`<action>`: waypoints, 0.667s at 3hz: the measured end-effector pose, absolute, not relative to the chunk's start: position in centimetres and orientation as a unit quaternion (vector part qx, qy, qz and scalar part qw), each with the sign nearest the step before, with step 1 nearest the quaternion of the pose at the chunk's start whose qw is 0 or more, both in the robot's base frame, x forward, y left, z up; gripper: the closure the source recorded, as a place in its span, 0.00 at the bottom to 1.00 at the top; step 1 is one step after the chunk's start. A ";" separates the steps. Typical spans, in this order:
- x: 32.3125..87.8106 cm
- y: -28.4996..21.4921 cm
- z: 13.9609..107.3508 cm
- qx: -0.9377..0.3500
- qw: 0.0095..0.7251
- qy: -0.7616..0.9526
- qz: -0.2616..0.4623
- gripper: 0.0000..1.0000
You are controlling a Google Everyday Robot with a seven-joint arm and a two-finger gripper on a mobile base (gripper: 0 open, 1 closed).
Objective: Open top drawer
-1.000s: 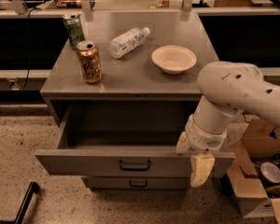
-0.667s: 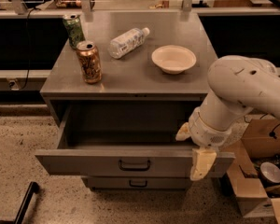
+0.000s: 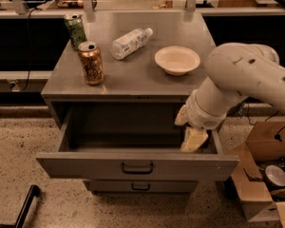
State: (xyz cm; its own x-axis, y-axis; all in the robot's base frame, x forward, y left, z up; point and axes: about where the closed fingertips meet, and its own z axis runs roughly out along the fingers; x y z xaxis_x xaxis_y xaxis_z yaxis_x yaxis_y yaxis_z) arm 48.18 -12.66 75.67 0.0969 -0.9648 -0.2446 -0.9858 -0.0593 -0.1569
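- Wide grey metal top drawer (image 3: 85, 163) with a small black pull handle (image 3: 137, 168): sits pulled well out at lower centre of the frame, deep interior exposed.
- Cream-coloured gripper (image 3: 192, 139) on the bulky white arm (image 3: 242, 80): hangs at right of centre, dipped into the drawer's right end just behind the front panel. Partly open.
- Looks close to done, so lift straight up and clear of the front panel and side wall before swinging away. Avoid dragging sideways, which would likely skew the drawer on its runners.
- Keep the arm off the cabinet's front edge.
- Flat grey metal cabinet top (image 3: 137, 80), upper centre: holds an upright copper-coloured can (image 3: 90, 63), an upright green can (image 3: 75, 31) behind it, a clear plastic bottle (image 3: 129, 42) lying on its side and a shallow cream bowl (image 3: 177, 60).
- Narrower grey drawer (image 3: 109, 186) below, shut.
- Speckled floor (image 3: 19, 141) at left; open cardboard box (image 3: 261, 175) at lower right.
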 end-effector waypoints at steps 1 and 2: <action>50.9 -12.1 75.4 -0.720 0.154 0.676 0.022 0.66; 52.7 -11.6 74.2 -0.716 0.160 0.680 0.013 0.78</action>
